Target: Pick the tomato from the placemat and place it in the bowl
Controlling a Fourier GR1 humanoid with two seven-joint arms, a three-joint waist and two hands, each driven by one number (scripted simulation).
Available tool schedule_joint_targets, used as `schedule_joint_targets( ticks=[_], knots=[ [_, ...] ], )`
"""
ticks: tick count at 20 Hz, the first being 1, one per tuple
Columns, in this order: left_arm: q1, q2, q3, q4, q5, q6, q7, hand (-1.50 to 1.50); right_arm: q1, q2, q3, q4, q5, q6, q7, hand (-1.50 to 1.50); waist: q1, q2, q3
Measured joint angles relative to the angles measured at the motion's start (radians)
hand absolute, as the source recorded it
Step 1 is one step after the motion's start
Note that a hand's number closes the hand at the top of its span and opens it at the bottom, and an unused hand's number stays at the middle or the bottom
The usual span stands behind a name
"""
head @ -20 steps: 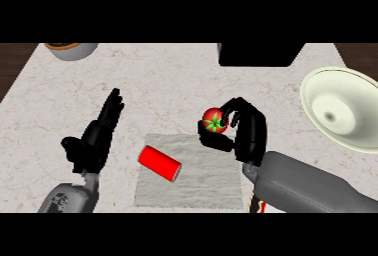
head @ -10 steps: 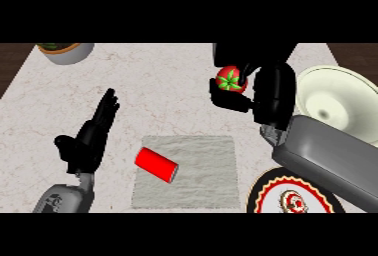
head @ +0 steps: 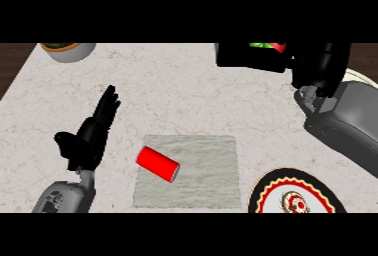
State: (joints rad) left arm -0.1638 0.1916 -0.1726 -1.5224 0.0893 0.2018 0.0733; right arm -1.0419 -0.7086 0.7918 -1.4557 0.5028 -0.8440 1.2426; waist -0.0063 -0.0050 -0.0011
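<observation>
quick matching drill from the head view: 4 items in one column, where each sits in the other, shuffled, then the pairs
Items:
1. tomato
2. red can
3. patterned plate
4. left hand

Places:
A. lower right of the counter
B. on the placemat
C. top edge, in the right hand
D. left side, open, fingers straight

Pairs: 1-C, 2-B, 3-A, 4-D
</observation>
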Motion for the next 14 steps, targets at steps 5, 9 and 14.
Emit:
schedule_joint_targets(
  ticks=[5,9,14],
  knots=[
    [0.008,0.008,0.01,-0.025,0.005,-0.017,0.013,0.0,0.015,-0.031,-0.058,0.053,-0.044,0.045,-0.033,1.5,0.007,0.003,0.0],
    [-0.001,-0.006,-0.001,-0.017,-0.012,-0.009,0.011,0.0,0.033,-0.086,-0.061,0.127,-0.076,0.086,-0.062,1.5,0.008,0.005,0.0],
    [-0.003,-0.018,-0.005,-0.014,-0.02,-0.005,0.005,0.0,0.078,-0.153,-0.047,0.232,-0.118,0.138,-0.159,1.5,0.013,0.009,0.001]
  ],
)
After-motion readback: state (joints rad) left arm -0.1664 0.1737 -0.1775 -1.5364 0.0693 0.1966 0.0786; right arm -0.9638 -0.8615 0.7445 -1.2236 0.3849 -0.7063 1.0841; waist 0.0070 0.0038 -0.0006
